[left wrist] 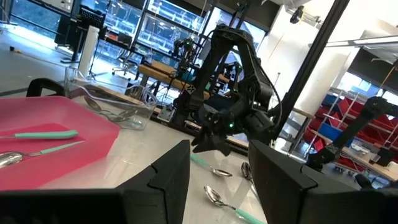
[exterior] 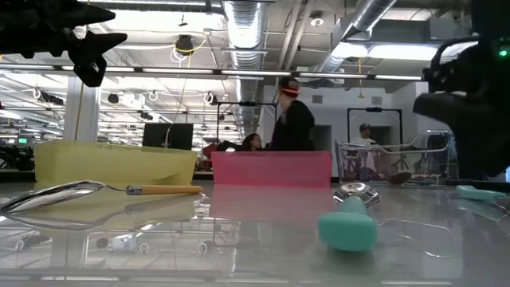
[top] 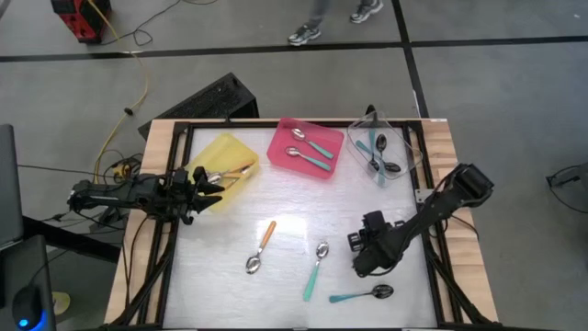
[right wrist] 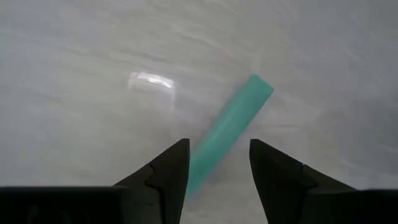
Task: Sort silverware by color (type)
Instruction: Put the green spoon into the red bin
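The right gripper [top: 360, 268] hangs low over the table [top: 285, 207], well clear of the pink tray [top: 306, 147] on the near side, and its jaws stand apart with nothing between them yet. Straight ahead of its fingers [right wrist: 165, 171] lies a teal handle [right wrist: 227, 130], running slantwise into the gap, flat on the bare surface. From overhead that looks like a teal spoon hidden under the gripper.

The move now, I judge, is to line the jaws square across that handle, settle low enough to get under its round sides, and pinch near the middle so it does not swing. A slanted approach could skid it across the slick top.

Three more wait loose on the table: a teal spoon with a silver bowl [top: 315, 268], a teal spoon with a dark bowl and an orange-handled spoon [top: 261, 247]. The pink tray already holds teal spoons; the clear tray [top: 381, 152] beside it holds dark-bowled ones.

The left gripper [top: 217, 184] hovers at the yellow tray [top: 220, 170], jaws parted, empty.
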Available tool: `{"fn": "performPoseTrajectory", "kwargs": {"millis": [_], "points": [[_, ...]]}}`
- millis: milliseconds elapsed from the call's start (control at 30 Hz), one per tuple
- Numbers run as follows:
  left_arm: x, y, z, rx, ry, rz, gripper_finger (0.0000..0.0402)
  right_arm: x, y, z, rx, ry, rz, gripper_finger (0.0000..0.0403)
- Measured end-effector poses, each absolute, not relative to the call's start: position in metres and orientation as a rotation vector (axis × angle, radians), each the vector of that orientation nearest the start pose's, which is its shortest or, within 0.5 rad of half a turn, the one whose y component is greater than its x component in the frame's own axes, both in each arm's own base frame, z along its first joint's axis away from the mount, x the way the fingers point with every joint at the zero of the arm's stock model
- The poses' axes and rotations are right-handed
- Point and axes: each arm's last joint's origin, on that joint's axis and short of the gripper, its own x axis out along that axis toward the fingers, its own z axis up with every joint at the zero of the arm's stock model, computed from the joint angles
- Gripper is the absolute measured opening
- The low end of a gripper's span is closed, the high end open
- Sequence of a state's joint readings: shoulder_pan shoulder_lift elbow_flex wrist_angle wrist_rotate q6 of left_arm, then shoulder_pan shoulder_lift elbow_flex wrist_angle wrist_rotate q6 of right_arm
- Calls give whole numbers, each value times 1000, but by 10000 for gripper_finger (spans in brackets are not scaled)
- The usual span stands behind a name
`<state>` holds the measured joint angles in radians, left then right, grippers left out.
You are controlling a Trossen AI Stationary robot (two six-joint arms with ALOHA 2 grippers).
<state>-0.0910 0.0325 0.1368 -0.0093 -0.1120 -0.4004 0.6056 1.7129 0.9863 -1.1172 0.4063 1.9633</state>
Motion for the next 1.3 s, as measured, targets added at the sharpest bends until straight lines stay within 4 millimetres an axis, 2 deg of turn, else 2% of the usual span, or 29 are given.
{"fn": "performPoseTrajectory", "kwargs": {"millis": [300,467,800,1067,1300], "points": [[90,-5,206,-396,-97,3,148,219,139,138,619,1011,-1289,224],[90,-5,206,-396,-97,3,148,220,140,133,675,992,-1345,226],[90,-5,206,-395,-97,8,148,225,143,124,725,956,-1345,223],[90,-5,206,-396,-98,8,148,226,145,116,712,952,-1356,194],[90,-5,206,-396,-98,8,148,228,146,115,722,951,-1341,121]]}}
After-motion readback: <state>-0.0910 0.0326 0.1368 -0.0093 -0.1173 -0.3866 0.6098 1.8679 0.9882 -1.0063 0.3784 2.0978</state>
